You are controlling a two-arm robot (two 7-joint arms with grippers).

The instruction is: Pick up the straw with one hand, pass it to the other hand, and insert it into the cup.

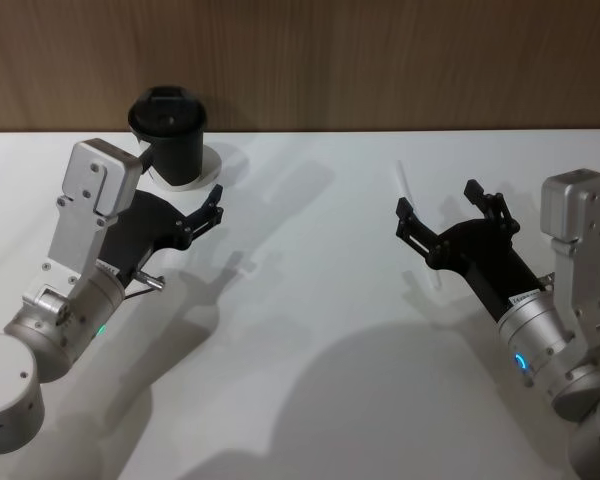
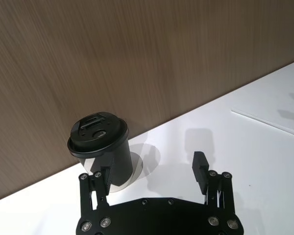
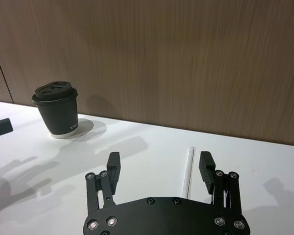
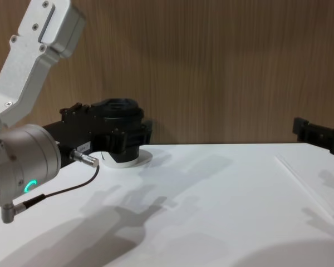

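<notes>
The black lidded cup (image 1: 168,128) stands on its white base at the table's far left, against the wooden wall; it shows too as cup (image 2: 99,144), cup (image 3: 58,110) and cup (image 4: 119,108). My left gripper (image 1: 180,182) hovers open just in front of it, one finger beside the cup wall, holding nothing (left gripper (image 2: 152,171), left gripper (image 4: 108,136)). The thin white straw (image 1: 404,180) lies flat on the table at the right (straw (image 3: 188,169), straw (image 4: 300,181)). Above it, my right gripper (image 1: 446,207) hangs open, and the straw lies under the gap between its fingers (right gripper (image 3: 159,166)).
A thin black cable with a metal plug (image 1: 146,283) hangs off the left wrist, also seen as plug (image 4: 83,158). The wooden wall (image 1: 380,60) closes the table's far edge. Bare white tabletop (image 1: 310,300) spreads between the two arms.
</notes>
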